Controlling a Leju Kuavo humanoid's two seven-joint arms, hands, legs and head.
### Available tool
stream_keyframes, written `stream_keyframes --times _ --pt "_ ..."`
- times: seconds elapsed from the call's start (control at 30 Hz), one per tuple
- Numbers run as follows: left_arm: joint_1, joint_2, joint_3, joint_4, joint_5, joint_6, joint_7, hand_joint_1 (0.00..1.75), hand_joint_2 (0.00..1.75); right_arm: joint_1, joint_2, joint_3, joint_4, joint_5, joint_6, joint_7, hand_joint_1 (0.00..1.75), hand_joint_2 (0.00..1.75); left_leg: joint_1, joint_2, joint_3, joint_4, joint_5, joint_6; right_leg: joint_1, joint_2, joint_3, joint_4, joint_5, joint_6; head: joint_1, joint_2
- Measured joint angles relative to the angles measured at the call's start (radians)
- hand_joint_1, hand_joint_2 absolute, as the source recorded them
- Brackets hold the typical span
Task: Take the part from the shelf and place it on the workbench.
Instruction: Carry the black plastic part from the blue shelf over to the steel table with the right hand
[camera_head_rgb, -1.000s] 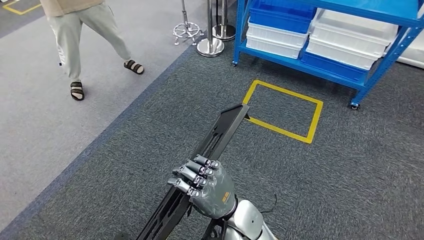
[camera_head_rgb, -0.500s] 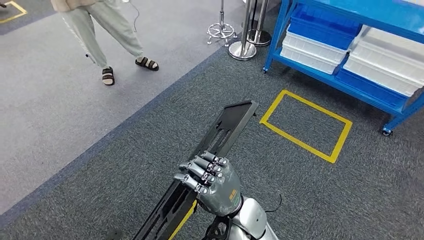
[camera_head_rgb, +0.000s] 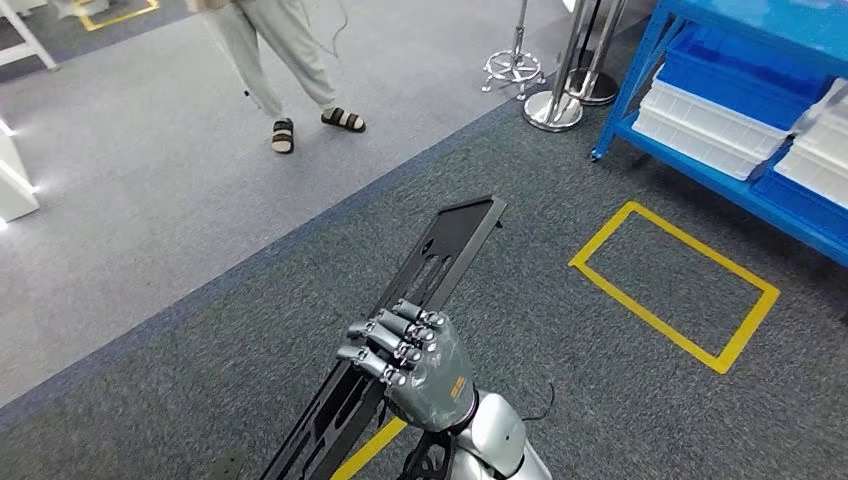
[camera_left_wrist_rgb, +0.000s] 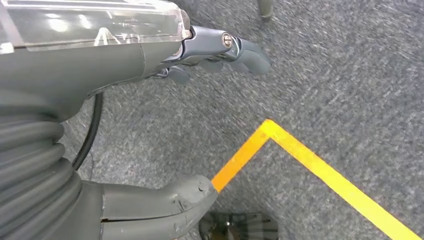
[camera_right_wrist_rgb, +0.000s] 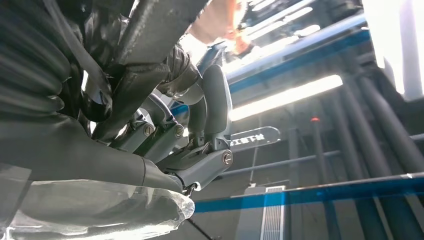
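The part (camera_head_rgb: 440, 250) is a long, flat black bar with slots, slanting up and away over the dark carpet. My right hand (camera_head_rgb: 410, 365) grips it near its lower half, fingers wrapped over its edge. The right wrist view shows the same fingers (camera_right_wrist_rgb: 210, 110) curled round the dark part (camera_right_wrist_rgb: 150, 30), against ceiling lights and blue shelf beams. My left hand (camera_left_wrist_rgb: 125, 60) hangs over the floor with thumb (camera_left_wrist_rgb: 155, 207) and fingers apart and nothing between them.
A blue shelf (camera_head_rgb: 650, 60) with white and blue bins stands at the right. A yellow tape rectangle (camera_head_rgb: 740, 335) marks the carpet in front of it. Metal stanchion bases (camera_head_rgb: 555, 105) stand behind. A person in sandals (camera_head_rgb: 290, 60) stands on the lighter floor at the back.
The whole picture has slid to the right, so the camera has turned left, away from the shelf. My right hand keeps the same hold on the part.
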Motion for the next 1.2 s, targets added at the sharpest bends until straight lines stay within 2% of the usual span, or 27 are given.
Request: stream_keyframes --times 0.03,0.1,0.17,0.2,0.23,0.3,0.33,0.37,0.43,0.47,0.53,0.6,0.63,0.67,0.7,0.77,0.8,0.83,0.87,0.93,1.0,1.03,1.13,1.17,1.2 --pt "-0.001 0.001 0.000 0.000 0.001 0.002 -0.001 0.00 1.75 -0.001 0.000 0.000 0.001 -0.008 0.000 -0.011 1.75 1.75 -0.001 0.027 -0.027 0.052 -0.025 -0.005 0.001 -0.013 0.003 -0.001 -0.002 -0.003 0.000 0.000" --pt "-0.001 0.004 0.000 0.000 0.005 0.006 -0.003 0.00 1.75 -0.001 0.001 0.000 0.004 -0.017 0.000 -0.027 1.75 1.75 0.002 0.046 -0.080 0.150 -0.065 -0.012 0.003 -0.035 0.004 -0.001 -0.005 -0.006 0.000 0.000" --pt "0.001 0.011 0.000 0.000 0.010 0.009 -0.003 0.00 1.75 -0.002 0.003 0.000 0.009 -0.017 0.000 -0.039 1.75 1.75 0.005 0.053 -0.100 0.180 -0.059 -0.017 0.004 -0.059 0.005 0.002 -0.009 -0.005 0.000 0.000" --pt "0.002 0.016 0.000 0.000 0.013 0.010 -0.003 0.00 1.75 -0.003 0.003 0.000 0.011 -0.018 0.000 -0.045 1.75 1.75 0.006 0.057 -0.090 0.157 -0.038 -0.018 0.004 -0.073 0.006 0.003 -0.013 -0.004 0.000 0.000" --pt "0.001 0.020 0.000 0.000 0.015 0.011 -0.003 0.00 1.75 -0.004 0.004 -0.001 0.012 -0.018 0.000 -0.051 1.75 1.75 0.006 0.068 -0.059 0.095 -0.003 -0.018 0.004 -0.086 0.009 0.006 -0.017 -0.001 0.000 0.000" --pt "-0.006 0.029 0.000 0.000 0.017 0.013 0.000 0.00 1.75 -0.005 0.006 -0.002 0.013 -0.018 0.000 -0.059 1.75 1.75 0.001 0.101 0.009 -0.035 0.047 -0.009 0.007 -0.110 0.014 0.009 -0.025 0.007 0.000 0.000" --pt "-0.011 0.031 0.000 0.000 0.015 0.013 0.001 0.00 1.75 -0.006 0.007 -0.003 0.012 -0.018 0.000 -0.062 1.75 1.75 -0.002 0.113 0.028 -0.071 0.057 -0.001 0.009 -0.119 0.016 0.010 -0.029 0.012 0.000 0.000" --pt "-0.014 0.032 0.000 0.000 0.013 0.014 0.003 0.00 1.75 -0.007 0.008 -0.004 0.012 -0.018 0.000 -0.063 1.75 1.75 -0.006 0.115 0.033 -0.082 0.056 0.006 0.011 -0.127 0.018 0.010 -0.031 0.017 0.000 0.000" --pt "-0.016 0.033 0.000 0.000 0.010 0.015 0.006 0.00 1.75 -0.009 0.009 -0.006 0.012 -0.018 0.000 -0.063 1.75 1.75 -0.007 0.096 0.032 -0.084 0.057 0.019 0.014 -0.143 0.024 0.007 -0.034 0.028 0.000 0.000" --pt "-0.016 0.033 0.000 0.000 0.010 0.016 0.006 0.00 1.75 -0.010 0.010 -0.006 0.012 -0.017 0.000 -0.063 1.75 1.75 -0.005 0.086 0.034 -0.088 0.059 0.024 0.012 -0.140 0.026 0.011 -0.040 0.033 0.000 0.000" --pt "-0.017 0.032 0.000 0.000 0.010 0.017 0.007 0.00 1.75 -0.013 0.011 -0.008 0.011 -0.016 0.000 -0.062 1.75 1.75 0.000 0.067 0.038 -0.095 0.064 0.036 0.008 -0.095 0.004 0.068 -0.081 0.041 0.001 0.000" --pt "-0.020 0.032 -0.001 0.000 0.010 0.017 0.008 0.00 1.75 -0.013 0.011 -0.012 0.011 -0.015 0.000 -0.061 1.75 1.75 0.000 0.049 0.038 -0.096 0.066 0.044 0.005 -0.038 -0.061 0.199 -0.145 0.042 0.001 0.000" --pt "-0.020 0.032 -0.001 0.000 0.011 0.016 0.008 0.00 1.75 -0.012 0.011 -0.014 0.012 -0.014 0.000 -0.060 1.75 1.75 -0.001 0.041 0.037 -0.096 0.066 0.046 0.004 -0.027 -0.094 0.259 -0.163 0.041 0.001 0.000" --pt "-0.019 0.032 -0.001 0.000 0.014 0.014 0.008 0.00 1.75 -0.011 0.011 -0.015 0.013 -0.012 0.000 -0.059 1.75 1.75 -0.002 0.032 0.038 -0.095 0.065 0.048 0.005 -0.022 -0.116 0.290 -0.162 0.041 0.001 0.000" --pt "-0.018 0.032 -0.001 0.000 0.017 0.011 0.008 0.00 1.75 -0.011 0.012 -0.016 0.013 -0.009 0.000 -0.058 1.75 1.75 -0.003 0.024 0.038 -0.093 0.064 0.048 0.005 -0.021 -0.119 0.282 -0.140 0.039 0.001 0.000" --pt "-0.016 0.032 -0.001 0.000 0.025 0.003 0.008 0.00 1.75 -0.012 0.012 -0.016 0.014 -0.004 0.000 -0.056 1.75 1.75 -0.004 0.008 0.039 -0.088 0.060 0.045 0.005 -0.016 -0.076 0.163 -0.059 0.032 0.001 0.000" --pt "-0.015 0.031 -0.001 0.000 0.027 0.001 0.009 0.00 1.75 -0.012 0.012 -0.016 0.014 -0.003 0.000 -0.055 1.75 1.75 -0.006 0.002 0.038 -0.083 0.057 0.042 0.006 -0.011 -0.051 0.099 -0.028 0.027 0.001 0.000" --pt "-0.015 0.030 -0.001 0.000 0.031 -0.001 0.009 0.00 1.75 -0.012 0.012 -0.016 0.014 -0.003 0.000 -0.054 1.75 1.75 -0.006 -0.002 0.035 -0.079 0.055 0.037 0.007 -0.007 -0.034 0.053 -0.009 0.024 0.001 0.000" --pt "-0.014 0.029 -0.001 0.000 0.033 -0.002 0.010 0.00 1.75 -0.012 0.012 -0.016 0.014 -0.003 0.000 -0.053 1.75 1.75 -0.007 -0.004 0.032 -0.076 0.054 0.032 0.009 -0.003 -0.028 0.032 -0.003 0.022 0.000 0.000" --pt "-0.013 0.029 -0.001 0.000 0.036 -0.002 0.011 0.00 1.75 -0.013 0.013 -0.016 0.014 -0.002 0.000 -0.052 1.75 1.75 -0.006 -0.007 0.031 -0.078 0.053 0.020 0.012 -0.004 -0.027 0.026 -0.002 0.015 0.000 0.000" --pt "-0.012 0.027 -0.001 0.000 0.041 -0.004 0.012 0.00 1.75 -0.013 0.014 -0.016 0.014 -0.002 0.000 -0.051 1.75 1.75 -0.003 0.007 0.026 -0.061 0.040 0.009 0.009 -0.010 -0.018 0.014 0.004 0.004 0.000 0.000" --pt "-0.013 0.026 -0.001 0.000 0.046 -0.006 0.014 0.00 1.75 -0.013 0.015 -0.016 0.014 -0.002 0.000 -0.049 1.75 1.75 -0.003 0.019 0.012 -0.027 0.019 0.004 0.006 -0.014 -0.014 0.008 0.007 -0.001 0.000 0.000" --pt "-0.014 0.025 0.000 0.000 0.065 -0.019 0.019 0.00 1.75 -0.014 0.015 -0.016 0.018 -0.003 0.000 -0.042 1.75 1.75 0.000 0.048 -0.076 0.155 -0.068 -0.008 0.006 -0.025 -0.012 0.007 0.006 -0.007 0.000 0.000" --pt "-0.012 0.024 0.000 0.000 0.068 -0.023 0.016 0.00 1.75 -0.014 0.015 -0.016 0.020 -0.003 0.000 -0.040 1.75 1.75 0.001 0.051 -0.095 0.192 -0.075 -0.011 0.007 -0.028 -0.013 0.008 0.006 -0.006 0.000 0.000" --pt "-0.009 0.024 0.000 0.000 0.068 -0.027 0.010 0.00 1.75 -0.014 0.015 -0.016 0.021 -0.002 0.000 -0.039 1.75 1.75 0.002 0.053 -0.094 0.189 -0.064 -0.012 0.006 -0.031 -0.013 0.010 0.004 -0.005 0.000 0.000"
